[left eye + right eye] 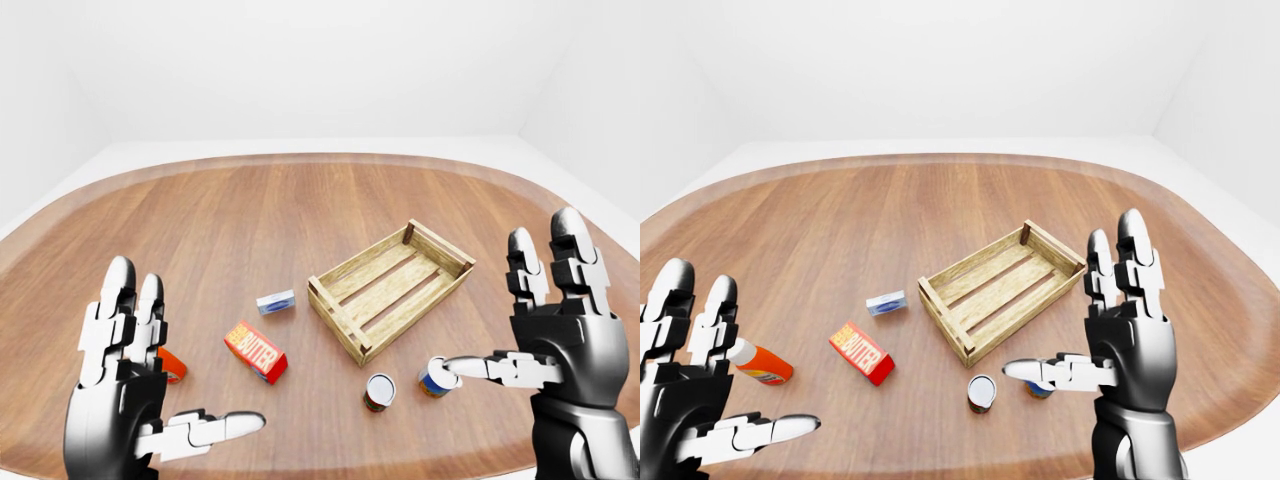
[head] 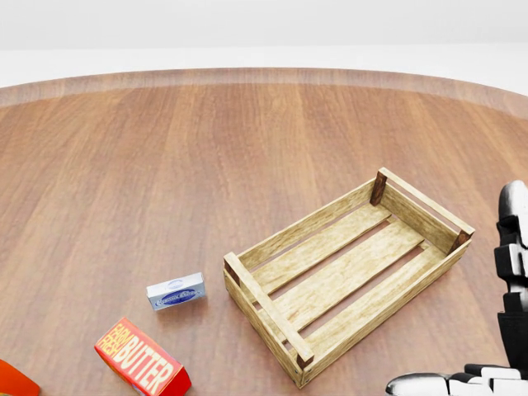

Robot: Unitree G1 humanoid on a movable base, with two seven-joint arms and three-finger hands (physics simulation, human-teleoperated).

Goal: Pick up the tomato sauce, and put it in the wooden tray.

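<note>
The wooden table [image 1: 250, 210] carries every item, and nothing is stacked or hidden behind another. The wooden tray [image 1: 390, 288] lies near the table's middle, set at an angle, open side up and with nothing inside, so it is ready to receive a load from above. Both hands are raised with palms facing inward and fingers spread: the left hand [image 1: 125, 400] sits at the lower left of the left-eye view, the right hand [image 1: 555, 340] at the lower right. Both are released and hold nothing; this reads as a ready posture before any reach. The butter box [image 1: 256, 351] rests to the left of the tray, and the orange sauce bottle [image 1: 760, 363] lies on its side further left. Two cans stand upright just below the tray's near corner. The red-labelled can [image 1: 982, 393] is judged to be the tomato sauce, though its label is too small to read; the blue and yellow can [image 1: 434, 378] stands beside it, partly covered by the right thumb. A small blue packet [image 1: 275, 301] lies just left of the tray.
</note>
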